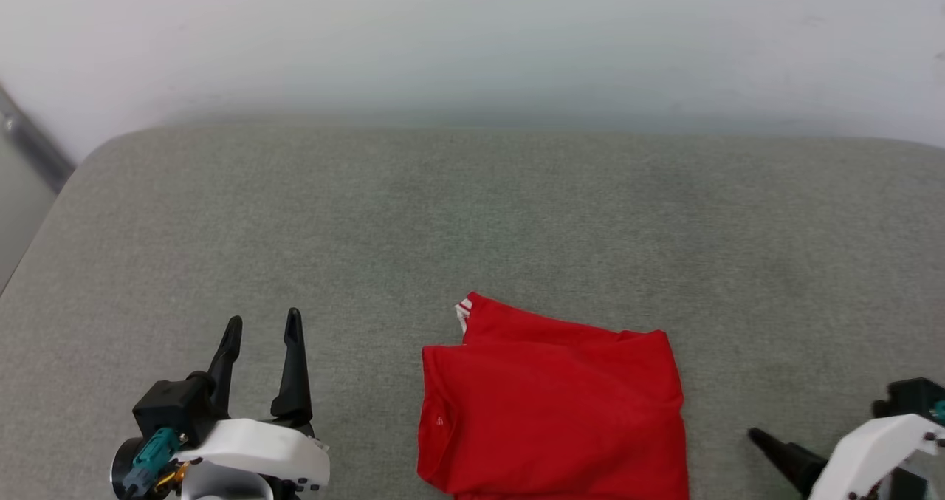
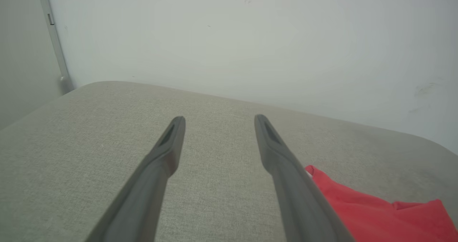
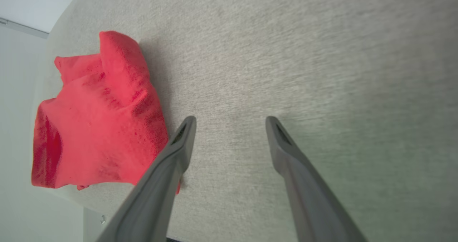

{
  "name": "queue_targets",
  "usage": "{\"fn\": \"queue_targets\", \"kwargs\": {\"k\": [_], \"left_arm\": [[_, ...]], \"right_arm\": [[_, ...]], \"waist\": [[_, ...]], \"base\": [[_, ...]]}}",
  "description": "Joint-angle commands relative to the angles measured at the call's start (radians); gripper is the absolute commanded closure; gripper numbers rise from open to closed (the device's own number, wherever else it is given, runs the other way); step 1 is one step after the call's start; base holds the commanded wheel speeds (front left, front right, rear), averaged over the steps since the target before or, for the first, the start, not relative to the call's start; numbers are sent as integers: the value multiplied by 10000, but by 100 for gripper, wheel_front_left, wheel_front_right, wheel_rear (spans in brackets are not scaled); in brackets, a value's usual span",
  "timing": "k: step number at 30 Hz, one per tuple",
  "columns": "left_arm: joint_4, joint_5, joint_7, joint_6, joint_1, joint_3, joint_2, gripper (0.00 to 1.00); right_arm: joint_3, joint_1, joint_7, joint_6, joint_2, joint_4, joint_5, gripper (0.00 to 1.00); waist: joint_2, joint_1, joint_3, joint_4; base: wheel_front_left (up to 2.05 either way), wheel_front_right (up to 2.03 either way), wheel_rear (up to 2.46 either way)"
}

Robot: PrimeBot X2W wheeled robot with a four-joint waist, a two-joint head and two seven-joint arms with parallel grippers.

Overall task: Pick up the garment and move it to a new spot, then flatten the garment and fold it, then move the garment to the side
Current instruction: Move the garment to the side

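Red and folded, the garment (image 1: 550, 404) lies at the near edge of the grey fabric surface (image 1: 472, 212) between your left end effector (image 1: 264, 317) and right end effector (image 3: 231, 119), both open and empty, so a shallow pinch could lift one layer and undo the fold.

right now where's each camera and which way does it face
left wrist: on the left arm, facing across the cushion to the wall; left gripper open
right wrist: on the right arm, tilted down at cushion; right gripper open
head: on the head, looking forward and down; both grippers at bottom corners
shared: all catch the red garment
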Motion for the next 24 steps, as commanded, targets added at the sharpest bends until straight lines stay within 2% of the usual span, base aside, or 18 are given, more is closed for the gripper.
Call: {"fn": "queue_targets", "kwargs": {"k": [1, 5, 9, 14, 15, 16, 20, 24], "left_arm": [[12, 77, -39, -27, -180, 22, -22, 0], [54, 109, -45, -83, -308, 7, -23, 0], [128, 150, -45, -100, -424, 44, 55, 0], [171, 145, -7, -108, -490, 51, 138, 0], [173, 149, 11, -108, -513, 44, 145, 0], [168, 152, 26, -106, -539, 35, 153, 0], [150, 136, 43, -73, -503, 42, 176, 0], [155, 136, 42, -33, -351, 30, 220, 0]], "right_arm": [[209, -231, 34, -1, 81, 126, 290, 0], [783, -443, 133, -1, 379, 553, 1073, 0], [1395, -850, 327, -2, 716, 1014, 2568, 0], [2045, -1224, 26, -1, 693, 1474, 3547, 0], [2204, -1276, -19, -1, 653, 1529, 3668, 60], [2349, -1344, -130, -1, 600, 1529, 3775, 100], [2954, -1537, -561, -1, 160, 1363, 3888, 100], [3545, -1709, -1150, -1, -437, 1214, 3443, 100]], "waist": [[-1, 0, 208, 200], [-1, 0, 439, 370], [-1, 0, 624, 486], [-1, 0, 669, 536], [-1, 0, 666, 543], [-1, 0, 660, 542], [-1, 0, 576, 435], [-1, 0, 407, 187]], "base": [[0, 0, 0], [0, 0, 0], [0, 0, 0], [0, 0, 0], [0, 0, 0], [0, 0, 0], [0, 0, 0], [0, 0, 0]]}}
